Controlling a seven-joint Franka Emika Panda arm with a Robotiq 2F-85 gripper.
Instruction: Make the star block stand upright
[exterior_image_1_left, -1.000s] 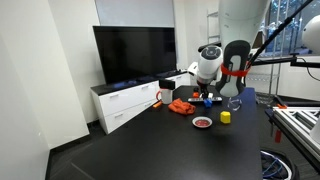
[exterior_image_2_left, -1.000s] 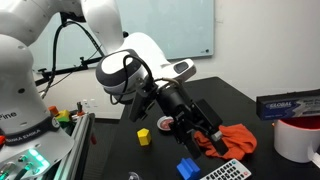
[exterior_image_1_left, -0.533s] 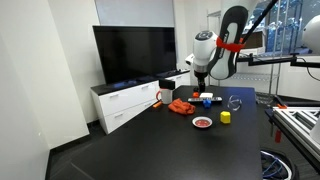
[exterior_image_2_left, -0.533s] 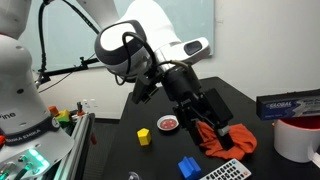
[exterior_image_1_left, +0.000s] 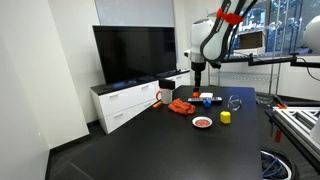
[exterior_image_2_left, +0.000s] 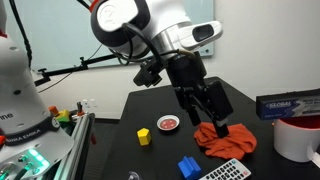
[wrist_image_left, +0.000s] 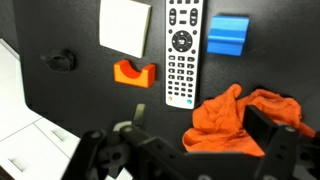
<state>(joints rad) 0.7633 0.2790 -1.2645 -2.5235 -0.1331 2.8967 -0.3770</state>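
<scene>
**Black bench, fingers spread wide above an orange cloth**

Franka arm's fingers (exterior_image_2_left: 220, 106) hang open and empty above the black bench (exterior_image_2_left: 160, 152), over a crumpled orange cloth (exterior_image_2_left: 225, 140). The yellow block (exterior_image_2_left: 143, 136), apparently the star block, is too small to show its outline or whether it stands or lies. It sits on the bench well apart from the fingers, near a small red dish (exterior_image_2_left: 169, 123). A blue block (exterior_image_2_left: 188, 167) lies just beside a remote control (exterior_image_2_left: 226, 172). In the wrist view the remote lies between a white pad (wrist_image_left: 124, 25) and the blue block, with a notched orange block (wrist_image_left: 133, 72) near its side.
</scene>
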